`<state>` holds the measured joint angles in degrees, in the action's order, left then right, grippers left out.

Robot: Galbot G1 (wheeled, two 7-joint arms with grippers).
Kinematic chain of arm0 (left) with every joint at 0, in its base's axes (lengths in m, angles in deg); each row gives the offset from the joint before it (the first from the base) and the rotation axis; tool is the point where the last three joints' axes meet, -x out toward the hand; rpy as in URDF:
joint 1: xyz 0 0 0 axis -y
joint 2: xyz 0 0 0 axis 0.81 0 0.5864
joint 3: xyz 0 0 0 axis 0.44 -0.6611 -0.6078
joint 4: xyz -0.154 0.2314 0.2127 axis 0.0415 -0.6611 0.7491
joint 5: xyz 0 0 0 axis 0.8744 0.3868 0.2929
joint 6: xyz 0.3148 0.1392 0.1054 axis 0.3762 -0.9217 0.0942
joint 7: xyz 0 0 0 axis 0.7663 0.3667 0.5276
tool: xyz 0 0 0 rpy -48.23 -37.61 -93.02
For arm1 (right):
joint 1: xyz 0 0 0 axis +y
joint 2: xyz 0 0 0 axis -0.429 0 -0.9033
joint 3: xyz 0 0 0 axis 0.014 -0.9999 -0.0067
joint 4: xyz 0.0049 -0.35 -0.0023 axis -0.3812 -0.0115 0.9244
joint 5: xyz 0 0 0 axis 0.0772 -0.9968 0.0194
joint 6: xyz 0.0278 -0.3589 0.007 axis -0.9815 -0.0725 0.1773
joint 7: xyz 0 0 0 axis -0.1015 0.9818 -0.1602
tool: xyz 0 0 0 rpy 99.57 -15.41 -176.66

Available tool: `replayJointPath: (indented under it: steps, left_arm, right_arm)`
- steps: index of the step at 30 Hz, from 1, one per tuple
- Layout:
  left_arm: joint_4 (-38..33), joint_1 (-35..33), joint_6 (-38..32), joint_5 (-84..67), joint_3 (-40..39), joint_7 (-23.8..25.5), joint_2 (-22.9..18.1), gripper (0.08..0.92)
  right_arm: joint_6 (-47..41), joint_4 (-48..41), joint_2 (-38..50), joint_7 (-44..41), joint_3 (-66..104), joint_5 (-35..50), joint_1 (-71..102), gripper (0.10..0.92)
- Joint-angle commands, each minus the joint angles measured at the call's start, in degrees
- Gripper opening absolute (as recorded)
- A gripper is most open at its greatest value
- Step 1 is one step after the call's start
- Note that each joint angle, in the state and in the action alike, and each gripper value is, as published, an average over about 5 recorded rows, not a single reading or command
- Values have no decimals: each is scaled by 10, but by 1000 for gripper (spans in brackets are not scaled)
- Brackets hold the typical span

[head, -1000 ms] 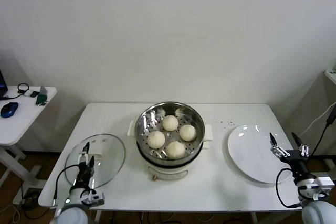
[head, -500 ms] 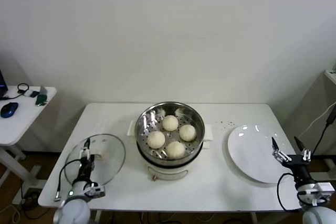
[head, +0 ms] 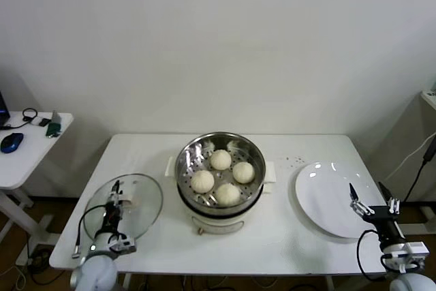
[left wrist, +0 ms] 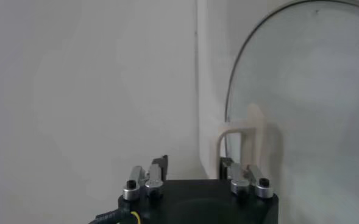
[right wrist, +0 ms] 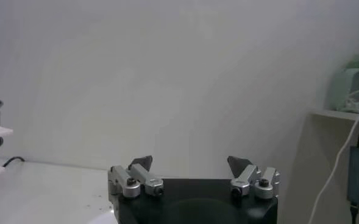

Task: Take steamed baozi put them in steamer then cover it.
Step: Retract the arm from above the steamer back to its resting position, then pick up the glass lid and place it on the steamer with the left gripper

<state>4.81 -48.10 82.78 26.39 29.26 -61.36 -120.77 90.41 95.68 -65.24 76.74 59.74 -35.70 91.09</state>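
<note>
Four cream-white baozi (head: 220,159) lie in the shiny steel steamer (head: 189,155) at the table's middle, uncovered. The clear glass cover (head: 146,212) lies flat on the table at the front left, with its whitish handle (head: 134,201) at its centre. My left gripper (head: 114,197) is open, low over the cover, just left of the handle. In the left wrist view the handle (left wrist: 241,141) stands just beyond one fingertip (left wrist: 227,163) of the left gripper (left wrist: 193,163). My right gripper (head: 371,199) is open and empty at the front right; it also shows in the right wrist view (right wrist: 190,163).
A flat white plate (head: 327,199) lies bare right of the steamer, beside my right gripper. The steamer's white pot base (head: 211,223) has side handles. A small side table (head: 30,151) with a mouse and cables stands off to the left.
My left gripper has moved forward over the cover toward its handle. My right gripper has drawn back and down toward the table's front right corner. The baozi and cover have not moved.
</note>
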Motion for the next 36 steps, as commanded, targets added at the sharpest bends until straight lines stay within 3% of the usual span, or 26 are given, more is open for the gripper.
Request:
replayJointPath:
  steps: [1,10,13,22,29,36]
  left_arm:
    - [5,-1,-6,-10,-2,-4,2,455]
    - [-45,-22,12,-27,-3,-3,11,196]
    - [-79,-35,28,-36,-2,-4,16,149]
    - [-204,-91,90,-52,21,-22,39,146]
    - [-337,-143,158,-67,34,-7,70,146]
    - [-409,-146,208,-106,21,3,117,146]
  right_arm:
    - [3,-3,-3,-1,1,-11,-1,823]
    - [8,-16,0,-2,0,-13,-6,823]
    - [8,-18,2,-2,-1,-13,-8,823]
    - [10,-29,14,-2,2,-15,-17,823]
    - [13,-41,24,-8,-3,-27,-25,823]
    - [14,-54,32,-10,-22,-36,-43,823]
